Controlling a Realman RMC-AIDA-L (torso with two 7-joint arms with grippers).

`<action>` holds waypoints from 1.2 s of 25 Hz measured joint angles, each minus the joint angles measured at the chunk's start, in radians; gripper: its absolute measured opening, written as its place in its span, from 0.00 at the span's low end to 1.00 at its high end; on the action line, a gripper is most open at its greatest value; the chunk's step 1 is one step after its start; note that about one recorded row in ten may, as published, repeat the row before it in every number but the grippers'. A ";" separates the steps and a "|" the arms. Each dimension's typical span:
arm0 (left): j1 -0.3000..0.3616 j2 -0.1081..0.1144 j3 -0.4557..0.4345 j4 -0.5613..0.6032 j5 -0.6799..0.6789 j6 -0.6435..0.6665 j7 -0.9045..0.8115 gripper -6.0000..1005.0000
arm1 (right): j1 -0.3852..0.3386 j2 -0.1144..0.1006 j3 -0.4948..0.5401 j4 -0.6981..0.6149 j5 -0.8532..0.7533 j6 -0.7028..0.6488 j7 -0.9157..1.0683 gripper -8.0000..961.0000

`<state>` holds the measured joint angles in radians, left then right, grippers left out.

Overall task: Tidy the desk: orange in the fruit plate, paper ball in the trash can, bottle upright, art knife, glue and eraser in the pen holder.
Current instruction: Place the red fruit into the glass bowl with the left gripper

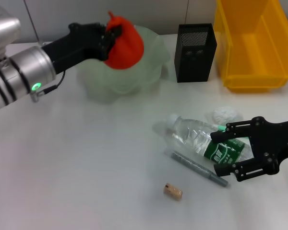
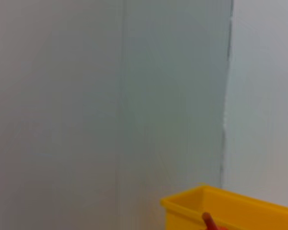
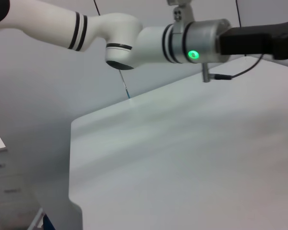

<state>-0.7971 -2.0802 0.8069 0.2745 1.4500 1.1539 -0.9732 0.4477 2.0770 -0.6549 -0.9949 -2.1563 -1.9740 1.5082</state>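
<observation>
**Orange over the plate, bottle lined up next**

Left gripper (image 1: 113,32) first: I've got my fingers clamped on the orange (image 1: 126,44), and it hangs right above the fruit plate (image 1: 153,67), over the middle of the bowl by my reckoning. To finish this well I want to sink low into the bowl before letting go, so the fruit settles instead of dropping and rolling against that wavy rim. A straight lift out afterwards should keep my fingers from nudging the plate.

Over to my right gripper (image 1: 240,152): jaws spread wide, hovering well above the label end of the bottle (image 1: 201,141), which lies on its side on the desk (image 1: 86,167). No squeeze yet. I'd grip around the body, then tip it up onto its base.

Moving outward, a grey pen-like tool (image 1: 198,168), probably the art knife, lies just beside the bottle, and the eraser (image 1: 173,191) sits a little nearer to me. The paper ball (image 1: 226,115) rests just behind the bottle. Farther back stand the pen holder (image 1: 195,52) and the trash can (image 1: 253,45), side by side. I can't spot the glue.
</observation>
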 joint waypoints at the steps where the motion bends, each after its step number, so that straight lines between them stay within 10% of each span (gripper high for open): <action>1: -0.017 0.000 0.000 -0.022 -0.027 -0.025 0.021 0.07 | 0.001 0.000 0.000 0.002 0.000 0.000 0.000 0.82; 18: -0.131 0.000 -0.013 -0.155 -0.167 -0.257 0.104 0.15 | 0.002 0.000 -0.002 0.009 0.000 -0.007 0.000 0.82; 30: -0.126 0.000 0.000 -0.150 -0.161 -0.250 0.104 0.54 | 0.002 0.000 -0.002 0.009 0.000 -0.001 0.000 0.82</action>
<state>-0.9227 -2.0800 0.8067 0.1244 1.2893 0.9036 -0.8692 0.4495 2.0770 -0.6565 -0.9863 -2.1568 -1.9754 1.5078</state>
